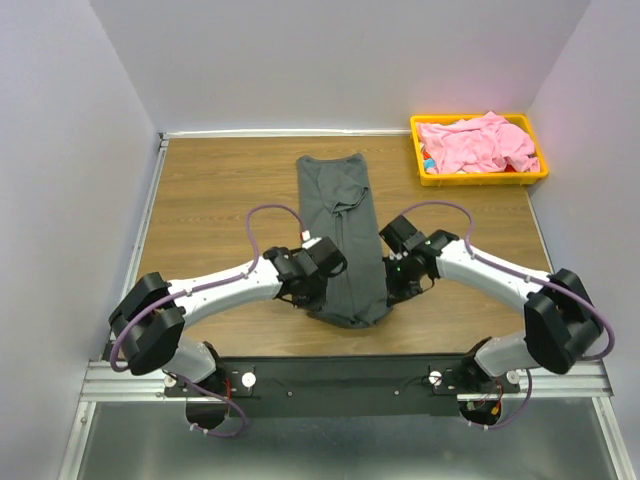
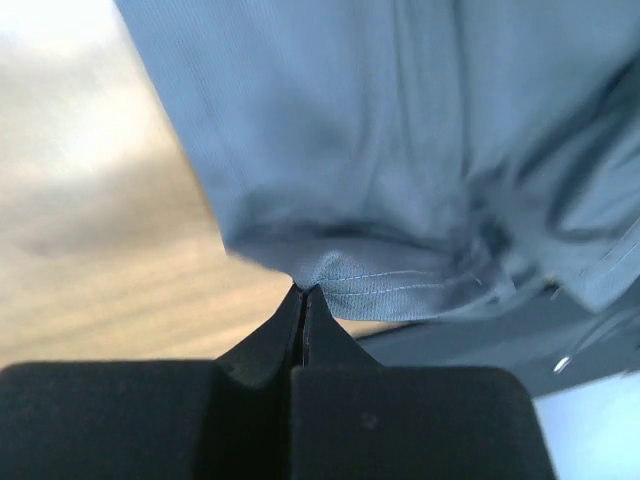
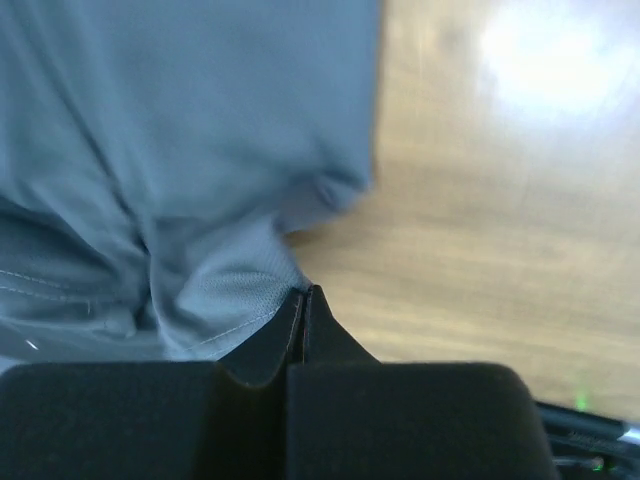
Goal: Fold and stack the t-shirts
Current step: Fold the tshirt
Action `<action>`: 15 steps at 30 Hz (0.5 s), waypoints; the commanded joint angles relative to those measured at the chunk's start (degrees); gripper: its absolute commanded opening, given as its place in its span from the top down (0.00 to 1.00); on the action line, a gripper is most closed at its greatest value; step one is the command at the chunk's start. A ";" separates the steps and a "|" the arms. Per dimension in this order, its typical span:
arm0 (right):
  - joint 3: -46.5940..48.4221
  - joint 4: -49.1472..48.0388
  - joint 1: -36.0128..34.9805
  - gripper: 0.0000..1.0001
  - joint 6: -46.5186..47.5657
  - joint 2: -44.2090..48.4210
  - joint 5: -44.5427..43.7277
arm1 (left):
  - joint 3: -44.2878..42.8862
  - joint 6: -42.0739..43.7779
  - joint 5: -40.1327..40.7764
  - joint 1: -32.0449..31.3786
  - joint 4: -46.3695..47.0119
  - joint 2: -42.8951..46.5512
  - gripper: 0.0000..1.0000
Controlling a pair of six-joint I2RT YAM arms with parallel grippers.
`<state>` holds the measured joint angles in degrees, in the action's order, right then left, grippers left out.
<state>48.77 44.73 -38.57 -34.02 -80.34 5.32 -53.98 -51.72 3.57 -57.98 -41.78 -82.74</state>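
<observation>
The grey t-shirt (image 1: 342,235) lies mid-table (image 1: 220,190), a long strip pointing away from the arms; the left gripper (image 2: 303,290) and the right gripper (image 3: 305,290) each pinch one near corner.

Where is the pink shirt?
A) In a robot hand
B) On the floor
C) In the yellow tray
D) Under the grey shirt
C: the pink t-shirt lies bunched up inside the yellow tray at the far right corner of the table, apart from the grey t-shirt laid out in the middle.
</observation>
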 commanded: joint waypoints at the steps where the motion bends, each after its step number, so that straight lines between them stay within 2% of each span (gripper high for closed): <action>1: 9.98 1.06 2.26 0.99 4.92 -4.81 -5.06 | -3.41 5.66 3.80 6.01 3.63 -1.37 1.00; 9: 24.68 0.18 7.36 0.99 10.64 -15.45 -7.61 | -10.43 14.19 7.85 16.56 7.23 -4.09 1.00; 15: 33.04 -0.52 9.03 0.99 11.78 -21.78 -7.96 | -13.61 19.73 8.55 21.67 12.42 -7.52 1.00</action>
<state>76.95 44.53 -30.20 -24.40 -99.07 -0.64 -65.65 -36.67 9.56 -38.17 -33.17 -88.12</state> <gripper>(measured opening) 0.012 0.008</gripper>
